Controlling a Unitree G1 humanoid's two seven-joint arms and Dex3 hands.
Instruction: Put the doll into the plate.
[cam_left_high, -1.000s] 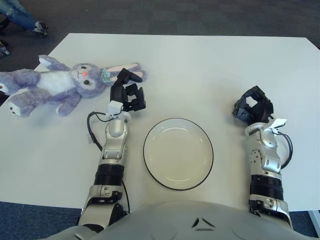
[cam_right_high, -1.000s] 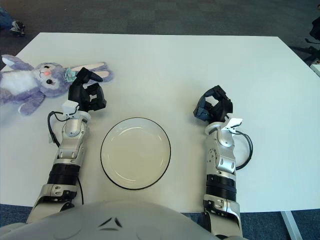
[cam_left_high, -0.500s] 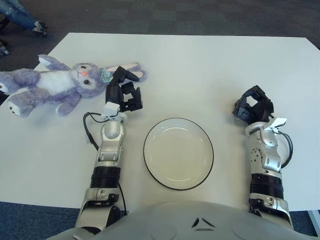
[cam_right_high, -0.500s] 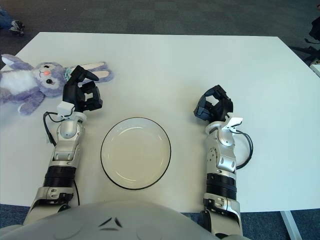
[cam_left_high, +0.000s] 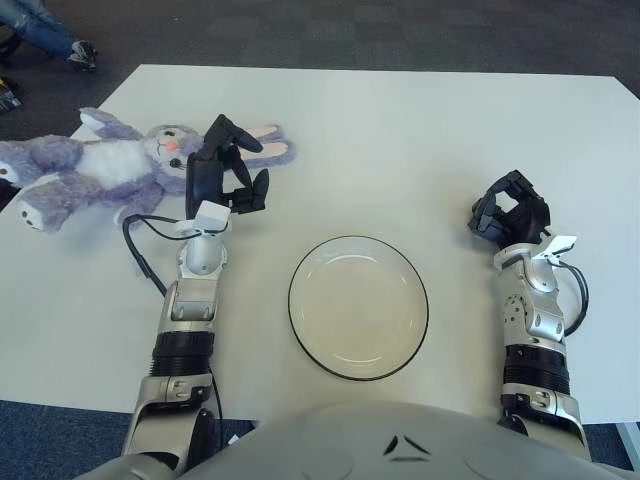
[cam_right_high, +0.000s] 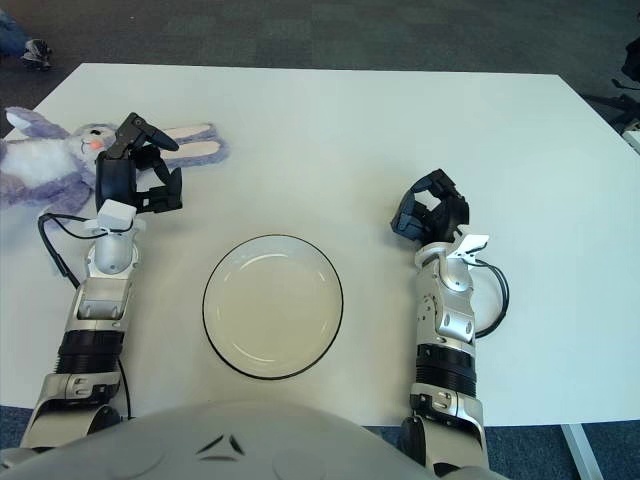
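Observation:
A purple and white plush bunny doll (cam_left_high: 95, 172) lies on its back at the table's far left, ears stretched to the right. My left hand (cam_left_high: 222, 172) hovers over the doll's head and ears with fingers nearly closed, holding nothing. A white plate with a dark rim (cam_left_high: 358, 307) sits empty at the front centre, to the right of my left forearm. My right hand (cam_left_high: 510, 213) shows to the right of the plate, fingers curled with nothing in them.
The white table (cam_left_high: 400, 140) reaches to the far edge, with dark carpet beyond. A person's legs and shoe (cam_left_high: 55, 40) show at the top left corner. A black cable (cam_left_high: 140, 250) loops beside my left wrist.
My left hand has moved left from beside the plate to over the doll's head. The right hand, doll and plate have stayed put.

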